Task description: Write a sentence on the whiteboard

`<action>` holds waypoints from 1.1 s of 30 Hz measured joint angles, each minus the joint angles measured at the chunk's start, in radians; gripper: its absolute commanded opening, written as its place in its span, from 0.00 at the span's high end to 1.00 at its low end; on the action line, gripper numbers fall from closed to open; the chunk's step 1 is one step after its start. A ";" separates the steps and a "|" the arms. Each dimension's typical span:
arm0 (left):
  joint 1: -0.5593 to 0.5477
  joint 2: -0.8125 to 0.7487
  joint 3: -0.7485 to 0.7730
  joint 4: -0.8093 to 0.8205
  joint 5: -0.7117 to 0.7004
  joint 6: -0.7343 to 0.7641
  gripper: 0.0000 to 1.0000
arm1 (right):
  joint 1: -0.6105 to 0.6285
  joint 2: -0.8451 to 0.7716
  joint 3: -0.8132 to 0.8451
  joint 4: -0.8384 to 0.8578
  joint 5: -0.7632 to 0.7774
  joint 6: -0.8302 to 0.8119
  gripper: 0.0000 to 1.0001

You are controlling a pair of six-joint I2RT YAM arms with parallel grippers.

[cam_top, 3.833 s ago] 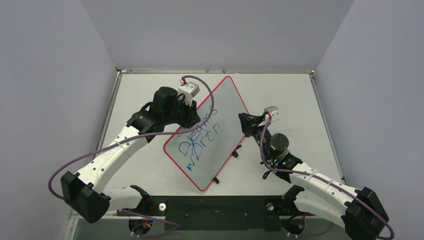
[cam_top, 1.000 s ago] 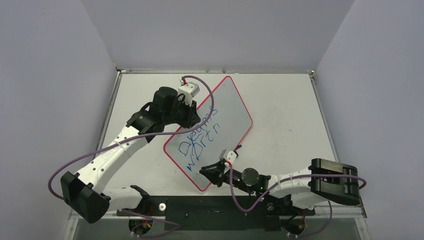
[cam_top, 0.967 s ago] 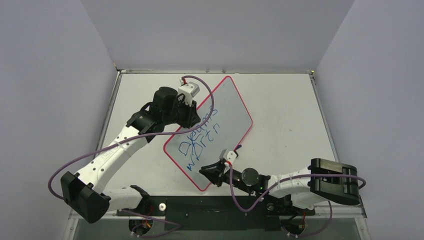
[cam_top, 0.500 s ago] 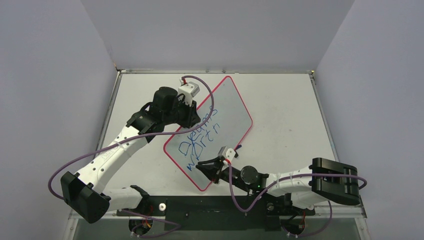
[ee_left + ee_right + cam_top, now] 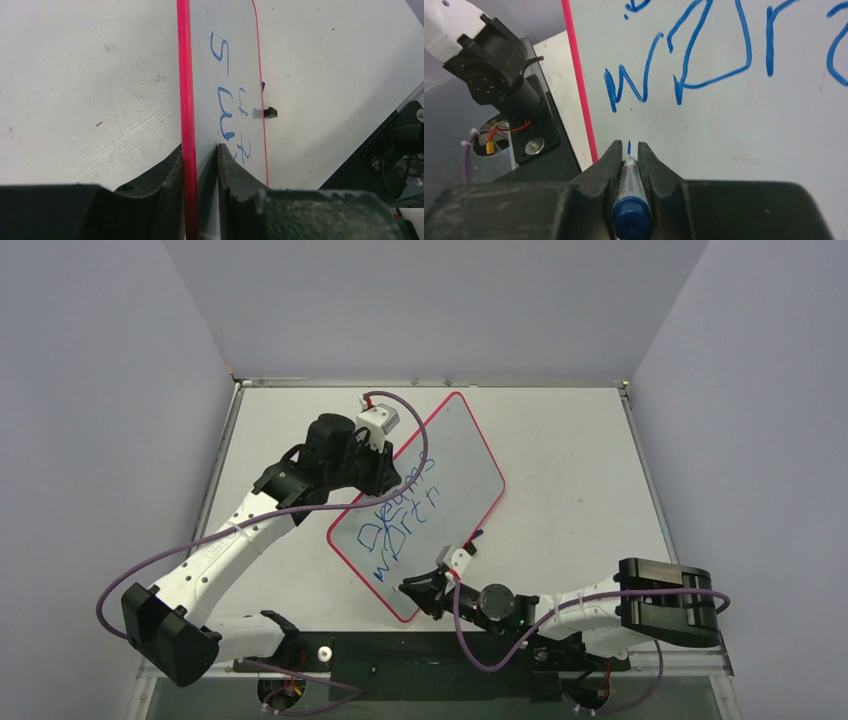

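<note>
The whiteboard (image 5: 455, 465) lies slanted on the table, with a red-pink rim. The sentence (image 5: 395, 522) is blue scrawl in two lines on its near half. My left gripper (image 5: 385, 475) is shut on the board's left rim; in the left wrist view (image 5: 199, 150) the fingers pinch the red rim (image 5: 185, 90). My right gripper (image 5: 408, 588) is at the board's near corner, shut on a blue marker (image 5: 630, 200). The marker's tip meets the board (image 5: 749, 125) at a short blue stroke (image 5: 628, 146) below the lowest line of writing (image 5: 684, 65).
A black clip (image 5: 270, 112) sticks out from the board's right edge. The black base plate (image 5: 400, 652) runs along the table's near edge, right behind my right gripper. Grey walls close in the table on three sides.
The right arm swung from the board's right side round to its near corner, reached onto the board, then drew back slightly toward the near edge. The left arm and board have not moved.
</note>
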 measured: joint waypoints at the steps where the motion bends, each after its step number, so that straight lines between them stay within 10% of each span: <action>1: 0.000 0.000 0.000 0.000 0.000 0.000 1.00 | 0.005 0.002 -0.006 -0.001 0.008 0.006 1.00; 33: 0.001 -0.019 -0.003 -0.002 -0.017 0.005 1.00 | 0.024 0.038 0.002 -0.069 0.045 0.069 1.00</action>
